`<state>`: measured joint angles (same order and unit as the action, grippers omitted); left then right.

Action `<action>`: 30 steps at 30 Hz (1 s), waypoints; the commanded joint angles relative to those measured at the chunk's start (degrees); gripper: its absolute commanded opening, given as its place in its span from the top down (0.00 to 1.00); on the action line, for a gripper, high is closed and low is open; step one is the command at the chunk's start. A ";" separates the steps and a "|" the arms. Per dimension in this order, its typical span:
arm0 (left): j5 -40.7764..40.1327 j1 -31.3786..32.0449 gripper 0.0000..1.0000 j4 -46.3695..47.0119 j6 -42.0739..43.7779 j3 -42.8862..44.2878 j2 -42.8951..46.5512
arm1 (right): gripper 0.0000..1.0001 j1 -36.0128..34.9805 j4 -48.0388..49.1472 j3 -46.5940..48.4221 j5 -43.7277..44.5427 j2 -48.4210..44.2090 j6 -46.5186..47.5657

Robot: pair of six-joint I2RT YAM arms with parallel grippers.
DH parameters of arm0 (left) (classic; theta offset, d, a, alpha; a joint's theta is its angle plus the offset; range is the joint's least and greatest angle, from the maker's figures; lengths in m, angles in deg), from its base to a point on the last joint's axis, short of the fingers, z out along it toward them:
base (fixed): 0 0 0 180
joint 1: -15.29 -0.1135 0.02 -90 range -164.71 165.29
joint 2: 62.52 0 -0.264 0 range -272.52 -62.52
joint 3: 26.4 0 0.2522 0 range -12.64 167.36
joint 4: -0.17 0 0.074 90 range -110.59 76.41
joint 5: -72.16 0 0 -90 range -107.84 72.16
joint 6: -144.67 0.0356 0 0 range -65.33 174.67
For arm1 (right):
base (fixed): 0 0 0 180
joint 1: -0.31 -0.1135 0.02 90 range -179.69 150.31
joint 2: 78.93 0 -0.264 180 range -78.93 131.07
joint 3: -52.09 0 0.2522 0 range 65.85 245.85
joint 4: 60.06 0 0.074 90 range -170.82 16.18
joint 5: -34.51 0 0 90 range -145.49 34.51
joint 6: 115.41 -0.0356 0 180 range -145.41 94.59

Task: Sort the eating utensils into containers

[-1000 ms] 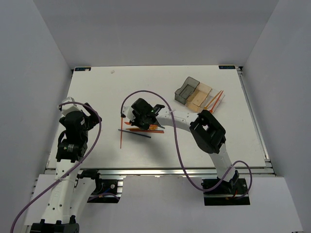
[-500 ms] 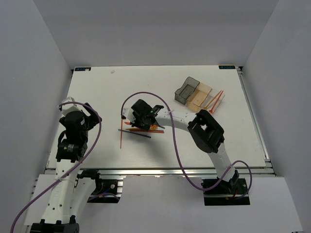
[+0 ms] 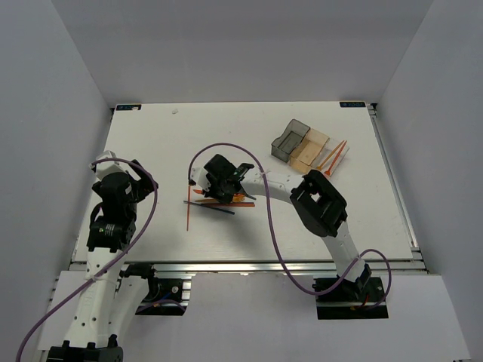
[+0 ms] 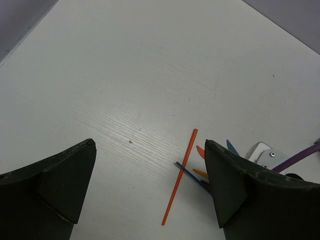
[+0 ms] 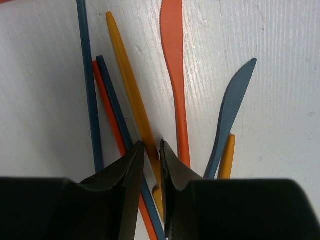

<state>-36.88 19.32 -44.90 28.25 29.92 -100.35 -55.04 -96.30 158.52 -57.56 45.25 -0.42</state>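
Observation:
A pile of eating utensils [image 3: 226, 200] lies mid-table. In the right wrist view it holds an amber utensil [image 5: 131, 85], an orange knife [image 5: 174, 70], a blue-grey knife [image 5: 231, 107], dark blue sticks [image 5: 86, 75] and an orange stick [image 5: 106, 102]. My right gripper [image 5: 151, 145] is down on the pile [image 3: 218, 193], its jaws closed narrowly around the amber utensil's handle. A lone orange stick [image 3: 188, 209] lies left of the pile, also in the left wrist view [image 4: 180, 177]. My left gripper [image 4: 150, 145] is open and empty at the table's left [image 3: 130, 181]. The dark grey container [image 3: 290, 139] and the amber container [image 3: 310, 148] stand at the back right.
Two orange sticks [image 3: 333, 157] lie crossed just right of the amber container, where a clear bin is hard to make out. The right arm's purple cable [image 3: 226, 147] arches over the pile. Grey walls close in the table on three sides.
The right arm's elbow has shifted slightly left; its gripper stays on the pile. The left arm and the utensils have not moved.

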 commanded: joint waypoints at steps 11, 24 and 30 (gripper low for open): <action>0.50 0.27 0.02 0.28 0.22 -0.03 0.12 | 0.99 0.16 0.33 0.85 -0.31 0.28 0.58; 0.59 0.27 0.02 0.28 0.22 0.06 0.03 | 1.00 1.12 2.08 -2.13 -3.11 -11.14 0.41; 0.77 0.27 0.02 0.37 0.31 -0.03 0.03 | 1.00 9.62 8.67 -6.96 -4.97 -20.55 -7.48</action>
<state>-36.77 19.34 -44.88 28.25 29.92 -100.35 -51.30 -93.87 152.85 -61.53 30.23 -2.63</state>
